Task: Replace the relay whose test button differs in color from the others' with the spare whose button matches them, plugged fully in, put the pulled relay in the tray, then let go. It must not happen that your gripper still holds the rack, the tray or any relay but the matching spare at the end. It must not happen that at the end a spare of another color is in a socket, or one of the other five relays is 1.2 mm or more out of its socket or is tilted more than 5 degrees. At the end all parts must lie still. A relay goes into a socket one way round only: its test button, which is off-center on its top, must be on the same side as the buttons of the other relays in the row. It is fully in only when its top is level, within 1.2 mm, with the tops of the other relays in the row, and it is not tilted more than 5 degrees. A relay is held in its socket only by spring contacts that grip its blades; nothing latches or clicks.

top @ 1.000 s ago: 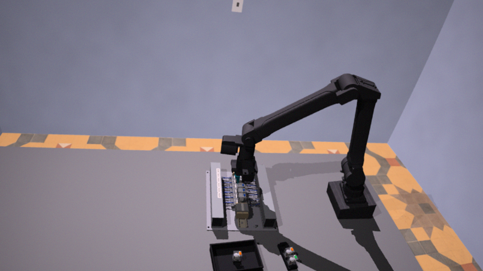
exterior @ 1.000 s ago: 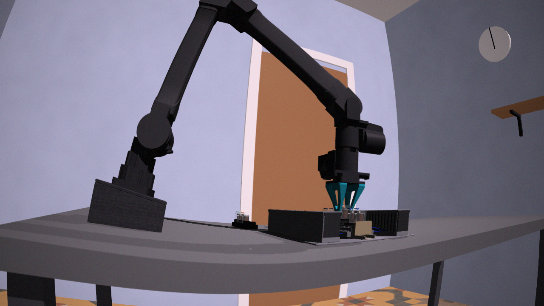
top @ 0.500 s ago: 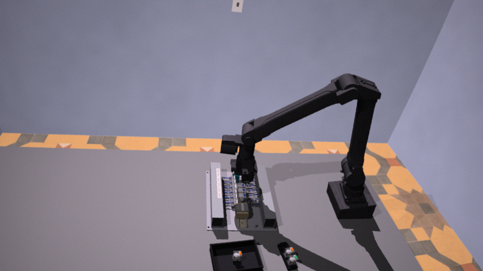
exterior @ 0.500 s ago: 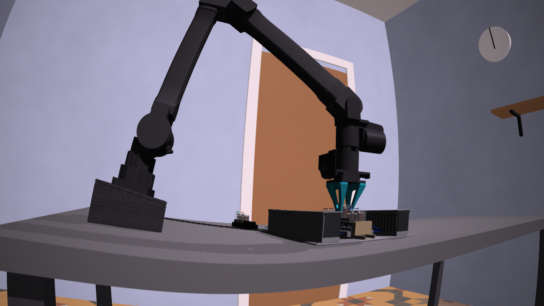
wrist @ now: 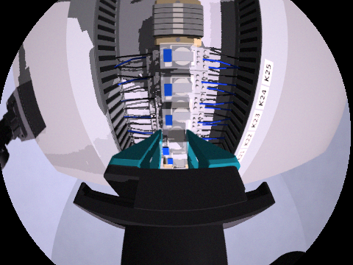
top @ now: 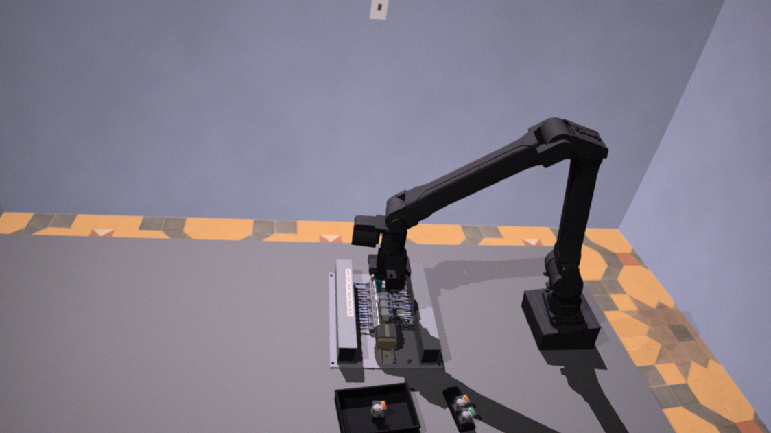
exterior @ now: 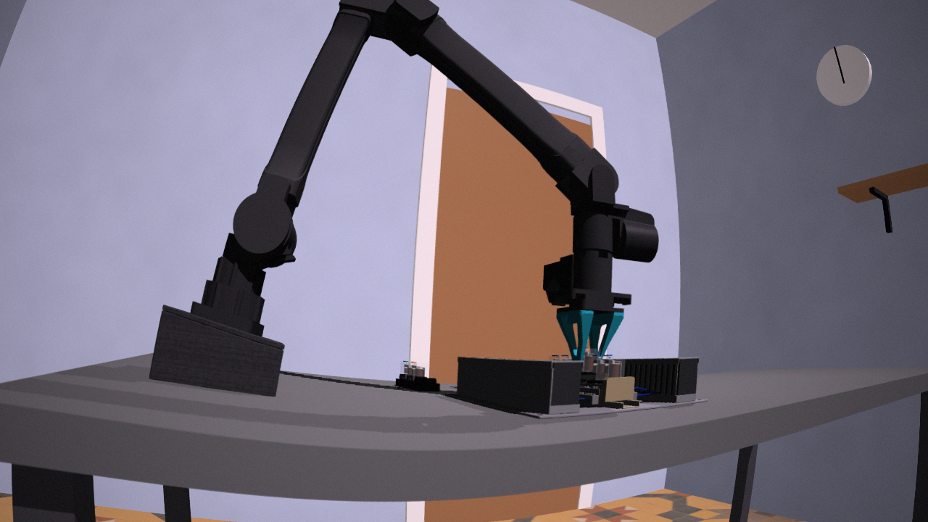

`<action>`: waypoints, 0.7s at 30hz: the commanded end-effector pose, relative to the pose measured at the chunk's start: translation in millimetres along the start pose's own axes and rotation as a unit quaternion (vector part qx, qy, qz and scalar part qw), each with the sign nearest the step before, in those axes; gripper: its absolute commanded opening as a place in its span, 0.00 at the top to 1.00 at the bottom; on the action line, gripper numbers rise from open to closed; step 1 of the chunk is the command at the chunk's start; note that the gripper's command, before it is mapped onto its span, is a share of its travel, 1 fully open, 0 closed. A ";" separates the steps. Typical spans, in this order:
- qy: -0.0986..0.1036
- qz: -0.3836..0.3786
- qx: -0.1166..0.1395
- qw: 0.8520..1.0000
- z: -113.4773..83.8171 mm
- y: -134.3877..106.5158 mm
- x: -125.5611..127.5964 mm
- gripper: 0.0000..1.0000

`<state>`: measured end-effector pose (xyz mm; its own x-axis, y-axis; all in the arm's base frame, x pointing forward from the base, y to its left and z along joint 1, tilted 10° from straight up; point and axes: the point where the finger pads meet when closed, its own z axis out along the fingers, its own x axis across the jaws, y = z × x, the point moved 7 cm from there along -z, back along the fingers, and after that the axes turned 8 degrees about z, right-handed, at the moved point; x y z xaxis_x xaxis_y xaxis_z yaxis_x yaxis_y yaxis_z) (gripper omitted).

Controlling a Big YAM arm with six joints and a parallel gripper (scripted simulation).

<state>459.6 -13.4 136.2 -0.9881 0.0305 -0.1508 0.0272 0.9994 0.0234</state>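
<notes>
My gripper [exterior: 588, 356] [wrist: 173, 133] is shut on a clear relay [wrist: 179, 148] with a blue test button, over the far end of the row. That button is on the left in the wrist view, like the blue buttons of the relays in front, such as this relay [wrist: 181, 56] and this relay [wrist: 181, 88]. One more blue button [wrist: 170, 161] shows just beyond the held relay. Its blades and socket are hidden, so its seating depth is unclear. An orange-button relay [top: 378, 410] stands in the black tray [top: 343, 428]. The spare holder [top: 452, 394] bears an orange-button relay [top: 460, 402] and a green-button relay [top: 466, 417].
Tall wire ducts [top: 343, 329] [exterior: 506, 383] [wrist: 107, 48] flank the row on both sides. A terminal block [top: 386, 335] [wrist: 178, 22] stands at the row's near end. Thin wires run from the sockets to both ducts. The tray and spare holder stand in front of the panel.
</notes>
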 end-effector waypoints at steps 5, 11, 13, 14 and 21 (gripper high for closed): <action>-0.037 0.000 -0.002 0.999 -23.6 -2.7 -25.5 1.00; -0.026 0.000 -0.002 1.000 -17.8 -2.3 -23.9 1.00; -0.020 0.001 -0.002 1.000 -14.6 -2.3 -20.7 1.00; -0.020 0.001 -0.002 1.000 -14.6 -2.3 -20.7 1.00; -0.012 0.001 -0.002 1.000 -9.5 -2.2 -15.1 1.00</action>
<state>465.2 -13.6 141.3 -0.9858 0.0304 -0.1649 0.0269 0.9994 0.0234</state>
